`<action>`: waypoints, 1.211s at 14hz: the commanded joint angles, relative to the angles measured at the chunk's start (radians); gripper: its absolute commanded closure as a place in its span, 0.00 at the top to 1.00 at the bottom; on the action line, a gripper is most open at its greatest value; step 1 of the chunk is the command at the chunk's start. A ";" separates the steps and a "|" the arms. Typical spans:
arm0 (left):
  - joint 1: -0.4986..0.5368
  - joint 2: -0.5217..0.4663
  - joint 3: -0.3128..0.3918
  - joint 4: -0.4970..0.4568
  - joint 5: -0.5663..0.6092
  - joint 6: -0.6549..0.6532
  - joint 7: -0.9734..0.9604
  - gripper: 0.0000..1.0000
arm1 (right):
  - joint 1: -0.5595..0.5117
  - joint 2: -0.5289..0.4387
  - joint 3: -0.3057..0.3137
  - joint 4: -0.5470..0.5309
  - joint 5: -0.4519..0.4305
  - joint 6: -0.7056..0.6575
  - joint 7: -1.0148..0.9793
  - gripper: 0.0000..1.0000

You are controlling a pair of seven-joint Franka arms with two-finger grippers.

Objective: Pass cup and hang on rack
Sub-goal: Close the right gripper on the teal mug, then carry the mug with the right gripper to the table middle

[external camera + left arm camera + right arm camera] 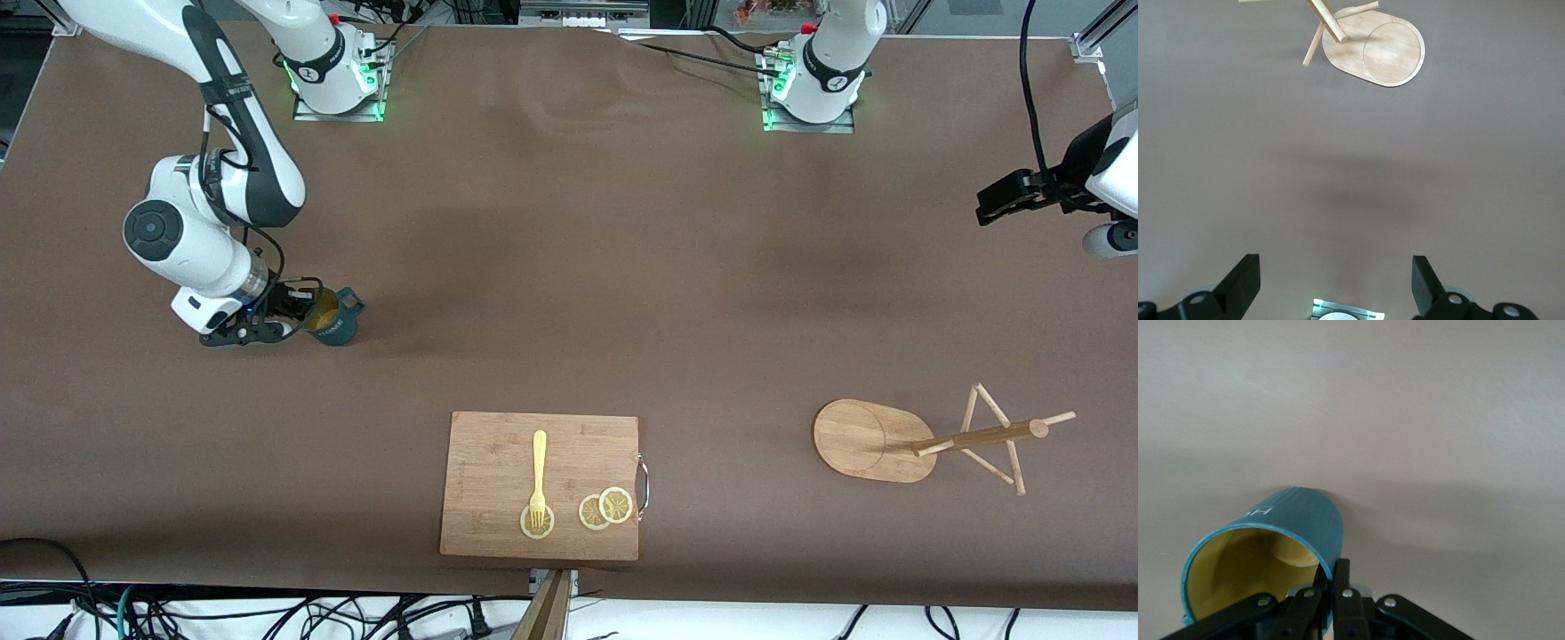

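The dark teal cup (336, 320) with a yellowish inside is down at the table, toward the right arm's end. My right gripper (302, 316) is shut on its rim: in the right wrist view one finger is inside the cup (1278, 533) and one outside, with the right gripper (1335, 572) pinching the wall. The handle points away from the gripper. The wooden rack (867, 440) stands toward the left arm's end, nearer the front camera, and its base also shows as the rack (1378, 53) in the left wrist view. My left gripper (1000, 204) (1336, 277) waits open above bare table.
A rectangular wooden cutting board (498, 444) lies near the front edge, mid-table, with a yellow fork (538, 471) and lemon slices (605, 508) on it. Cables hang along the front edge.
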 commanded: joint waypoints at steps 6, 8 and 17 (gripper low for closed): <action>-0.005 0.013 -0.009 0.018 -0.004 -0.029 0.000 1.00 | 0.255 0.100 0.103 0.393 0.025 -0.274 0.630 0.00; -0.003 0.015 -0.007 0.016 -0.001 -0.029 0.002 1.00 | 0.362 0.172 0.103 0.504 0.031 -0.291 0.808 0.00; -0.009 0.035 -0.016 0.019 -0.007 -0.028 0.012 1.00 | 0.716 0.563 0.083 0.948 -0.096 -0.235 1.370 0.00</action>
